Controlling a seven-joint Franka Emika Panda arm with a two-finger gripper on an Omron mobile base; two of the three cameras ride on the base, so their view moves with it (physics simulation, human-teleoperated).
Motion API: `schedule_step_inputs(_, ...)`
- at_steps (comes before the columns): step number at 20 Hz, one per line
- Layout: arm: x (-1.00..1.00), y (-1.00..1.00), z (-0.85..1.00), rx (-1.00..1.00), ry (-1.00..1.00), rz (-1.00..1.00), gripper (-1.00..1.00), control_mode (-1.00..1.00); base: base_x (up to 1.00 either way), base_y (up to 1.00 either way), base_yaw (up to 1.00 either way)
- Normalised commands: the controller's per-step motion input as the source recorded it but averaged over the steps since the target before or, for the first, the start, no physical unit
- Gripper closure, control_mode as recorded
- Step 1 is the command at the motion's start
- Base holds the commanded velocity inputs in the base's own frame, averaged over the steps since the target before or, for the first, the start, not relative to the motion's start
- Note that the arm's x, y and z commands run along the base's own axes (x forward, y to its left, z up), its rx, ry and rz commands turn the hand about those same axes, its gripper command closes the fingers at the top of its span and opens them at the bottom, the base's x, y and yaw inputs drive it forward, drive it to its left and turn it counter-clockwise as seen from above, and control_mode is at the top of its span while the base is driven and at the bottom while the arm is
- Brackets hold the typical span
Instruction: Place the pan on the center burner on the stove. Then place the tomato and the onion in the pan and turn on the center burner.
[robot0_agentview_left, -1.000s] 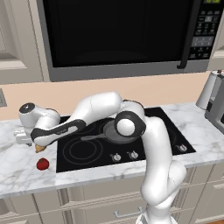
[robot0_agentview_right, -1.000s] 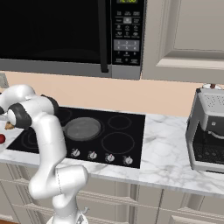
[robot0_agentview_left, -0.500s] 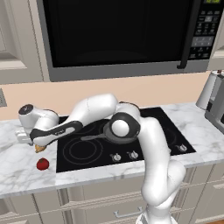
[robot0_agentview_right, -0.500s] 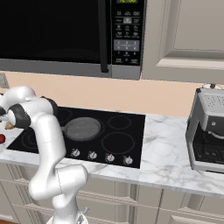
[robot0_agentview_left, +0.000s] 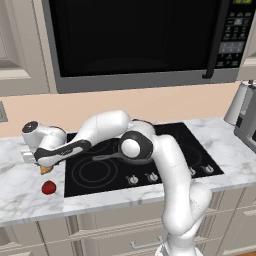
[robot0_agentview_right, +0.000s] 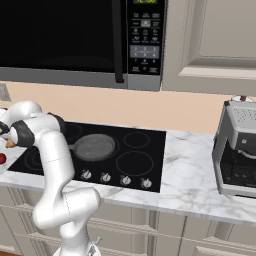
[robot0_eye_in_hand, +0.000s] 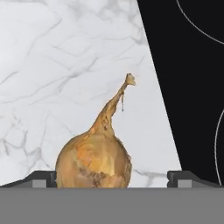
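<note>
The golden-brown onion (robot0_eye_in_hand: 94, 159) lies on white marble just left of the stove (robot0_eye_in_hand: 188, 65), its stem tip pointing away from the hand. My gripper (robot0_eye_in_hand: 113, 178) is open, with one fingertip on each side of the bulb. In the left base view the gripper (robot0_agentview_left: 44, 165) hangs over the onion (robot0_agentview_left: 46, 170), and the red tomato (robot0_agentview_left: 48, 187) rests a little nearer the counter's front edge. The dark pan (robot0_agentview_right: 94, 147) sits in the middle of the stove (robot0_agentview_right: 145, 160), covering the center burner, its handle (robot0_agentview_left: 105, 156) pointing left. The tomato (robot0_agentview_right: 1, 158) also shows at the far left.
A black microwave (robot0_agentview_left: 130, 40) hangs above the cooktop. Silver knobs (robot0_agentview_right: 105, 177) line the stove's front edge. A grey coffee machine (robot0_agentview_right: 240, 150) stands on the counter at the right. My own arm stretches low across the left burners.
The hand has sunk slightly toward the onion. The jaws stay open, and the pan, tomato and onion have not moved.
</note>
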Motion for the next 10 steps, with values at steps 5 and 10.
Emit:
schedule_step_inputs(5,0.19,0.04,-0.18,-0.06,0.0,-0.06,-1.0,-1.0,0.0,0.0,0.0)
schedule_step_inputs(10,0.05,0.08,-0.2,-0.06,0.0,-0.07,-1.0,-1.0,0.0,0.0,0.0)
